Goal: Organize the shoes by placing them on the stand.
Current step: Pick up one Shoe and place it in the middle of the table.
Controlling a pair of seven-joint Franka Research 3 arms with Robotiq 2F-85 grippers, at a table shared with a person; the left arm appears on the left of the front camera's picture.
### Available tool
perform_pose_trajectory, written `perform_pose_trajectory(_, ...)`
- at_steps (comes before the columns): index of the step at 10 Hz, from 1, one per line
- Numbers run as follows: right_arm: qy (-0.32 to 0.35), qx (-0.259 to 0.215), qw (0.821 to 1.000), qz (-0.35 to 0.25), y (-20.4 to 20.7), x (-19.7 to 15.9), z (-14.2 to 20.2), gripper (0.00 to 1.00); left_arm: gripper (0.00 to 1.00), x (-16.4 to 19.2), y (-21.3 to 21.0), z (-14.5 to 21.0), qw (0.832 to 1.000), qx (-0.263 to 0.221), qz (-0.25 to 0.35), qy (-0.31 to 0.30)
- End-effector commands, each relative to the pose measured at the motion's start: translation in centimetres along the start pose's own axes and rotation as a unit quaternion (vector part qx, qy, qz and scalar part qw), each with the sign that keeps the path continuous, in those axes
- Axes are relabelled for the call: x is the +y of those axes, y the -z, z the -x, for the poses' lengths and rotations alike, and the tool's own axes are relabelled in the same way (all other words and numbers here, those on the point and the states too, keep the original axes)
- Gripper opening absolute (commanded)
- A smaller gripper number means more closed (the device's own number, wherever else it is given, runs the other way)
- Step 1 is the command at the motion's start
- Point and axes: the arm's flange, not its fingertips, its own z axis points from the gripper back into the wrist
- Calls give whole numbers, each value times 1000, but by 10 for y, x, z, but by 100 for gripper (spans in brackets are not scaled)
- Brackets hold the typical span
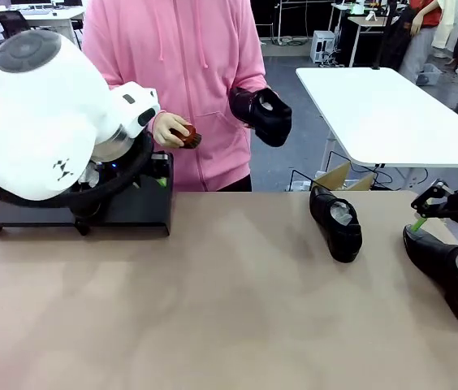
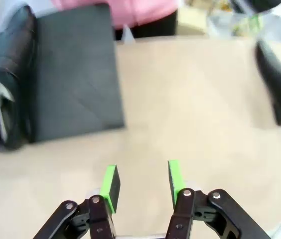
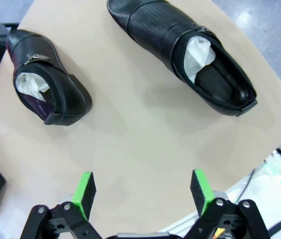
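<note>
One black shoe [image 2: 6, 99] lies on the left part of the black stand [image 2: 75, 74]. My left gripper [image 2: 142, 183] hangs open over the bare table in front of it. In the front view my left arm covers most of the stand [image 1: 136, 210]. Two shoes rest on the table: one in the middle right [image 1: 336, 221], [image 3: 46, 84], one near the right edge [image 1: 448, 272], [image 3: 180, 45]. Above that right shoe, my right gripper [image 1: 447, 241], [image 3: 142, 191] is open and holds nothing. The person holds a fourth shoe [image 1: 263, 114] in one hand.
The person in a pink hoodie stands at the far side, with a small brown brush [image 1: 187, 136] in the other hand. A white table [image 1: 391, 114] stands behind on the right. The table's right edge runs close to the right shoe. A shoe [image 2: 280, 94] also lies at the right in the left wrist view.
</note>
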Motion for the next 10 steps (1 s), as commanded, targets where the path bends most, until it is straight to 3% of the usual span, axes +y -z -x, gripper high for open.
perform_pose_trajectory(1, 0, -3, 1000, 1, 0, 0, 1, 100, 53, 20, -34, 9, 995, 84, 44, -23)
perform_pose_trajectory(3, 0, -3, 1000, 1, 0, 0, 1, 100, 53, 25, -50, 21, 990, 111, 77, -47)
perform_pose_trajectory(5, 0, -3, 1000, 1, 0, 0, 1, 100, 53, 39, -58, 31, 988, 106, 80, -73)
perform_pose_trajectory(6, 0, -3, 1000, 1, 0, 0, 1, 100, 53, 48, -56, 30, 993, 88, 54, -65)
perform_pose_trajectory(7, 0, 0, 1000, 0, 0, 0, 0, 100, 53, 25, -58, 24, 988, 114, 78, -66)
perform_pose_trajectory(10, -89, 6, 996, 4, -28, -53, 29, 100, 53, 25, -58, 24, 988, 114, 78, -66)
